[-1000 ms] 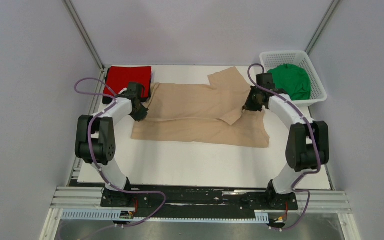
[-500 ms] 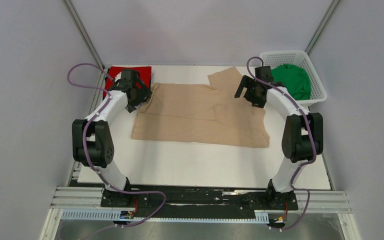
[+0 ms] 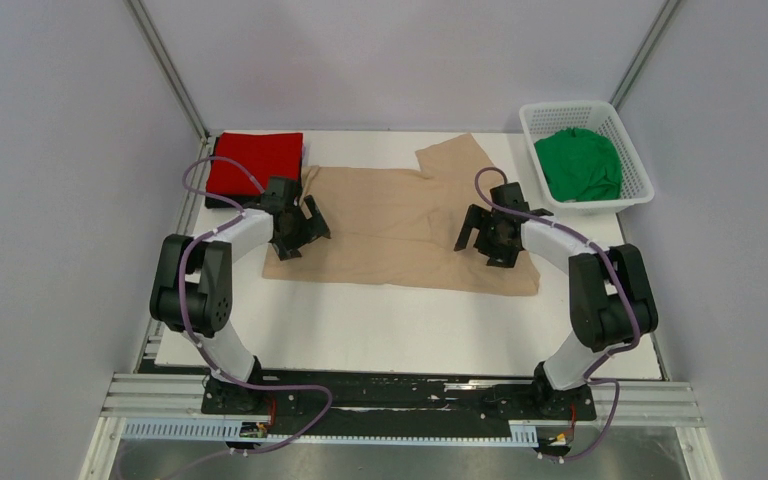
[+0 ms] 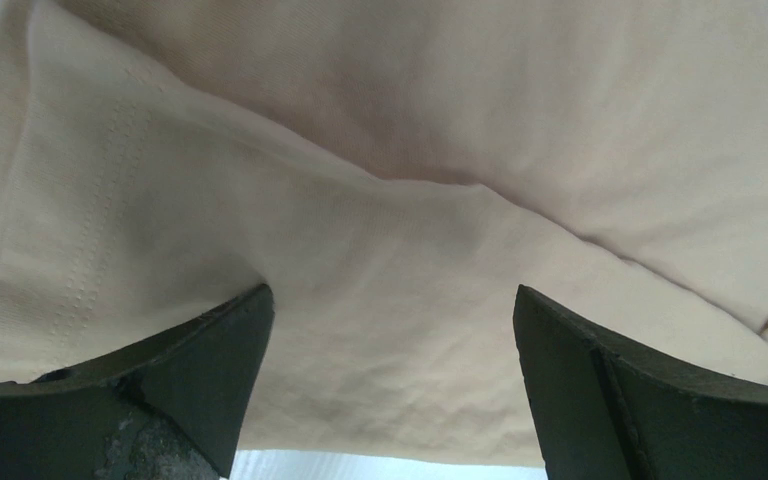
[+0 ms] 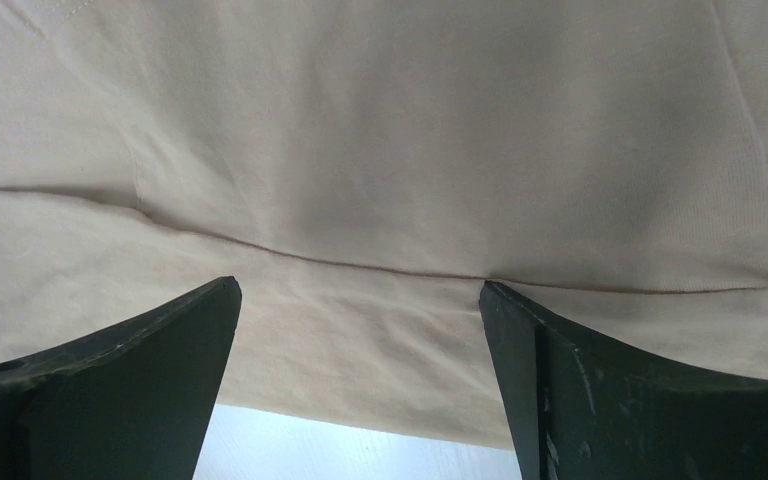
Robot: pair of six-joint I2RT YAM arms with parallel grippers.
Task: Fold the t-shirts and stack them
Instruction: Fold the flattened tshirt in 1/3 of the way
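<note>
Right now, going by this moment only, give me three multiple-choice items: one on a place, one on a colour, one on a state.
1. Where is the green t-shirt?
A) in the white basket
B) on the red pile
C) under the left arm

2. Which colour of cloth lies spread out in the middle?
A) red
B) black
C) beige

3. The left end effector and right end effector are:
A) both shut on cloth
B) both open, empty
C) one open, one shut

Key:
1A, the green cloth sits inside the lattice walls.
2C, the beige t-shirt covers the middle.
3B, both wrist views show jaws apart with nothing between them.
</note>
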